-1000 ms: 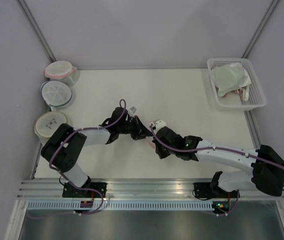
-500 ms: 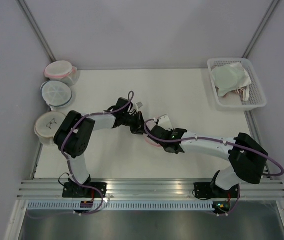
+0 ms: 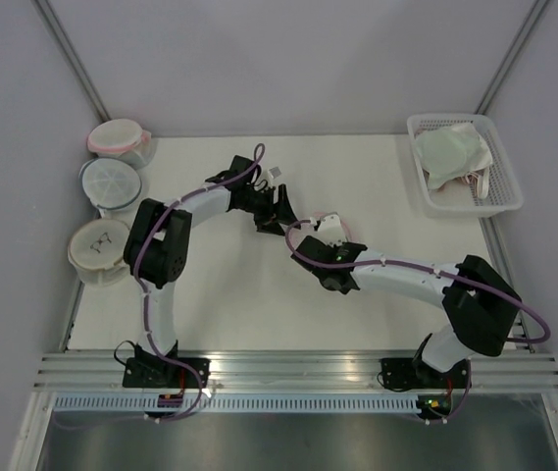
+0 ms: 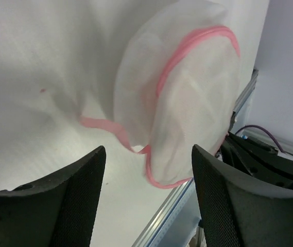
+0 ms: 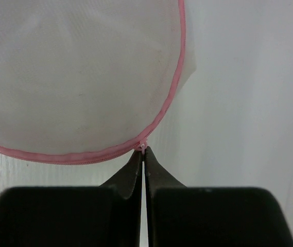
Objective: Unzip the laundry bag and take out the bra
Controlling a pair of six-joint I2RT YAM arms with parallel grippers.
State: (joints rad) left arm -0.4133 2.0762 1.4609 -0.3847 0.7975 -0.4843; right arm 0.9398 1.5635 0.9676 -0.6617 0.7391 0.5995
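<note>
The laundry bag is a round white mesh pouch with a pink zipper rim. In the left wrist view its rim gapes and a loose stretch of pink zipper tape hangs down. My left gripper is open just short of the bag and touches nothing. My right gripper is shut on the small zipper pull at the edge of the bag. In the top view both grippers meet mid-table, the left gripper beyond the right, and they hide the bag. The bra is hidden.
Three round mesh pouches line the table's left edge: pink-rimmed, blue-rimmed and tan-rimmed. A white basket at the far right holds a pale greenish cloth. Metal rails run along the near edge.
My left gripper has opened, let go of the bag and swung toward the far side. My right gripper, still shut on the zipper pull, has moved farther from the near edge.
</note>
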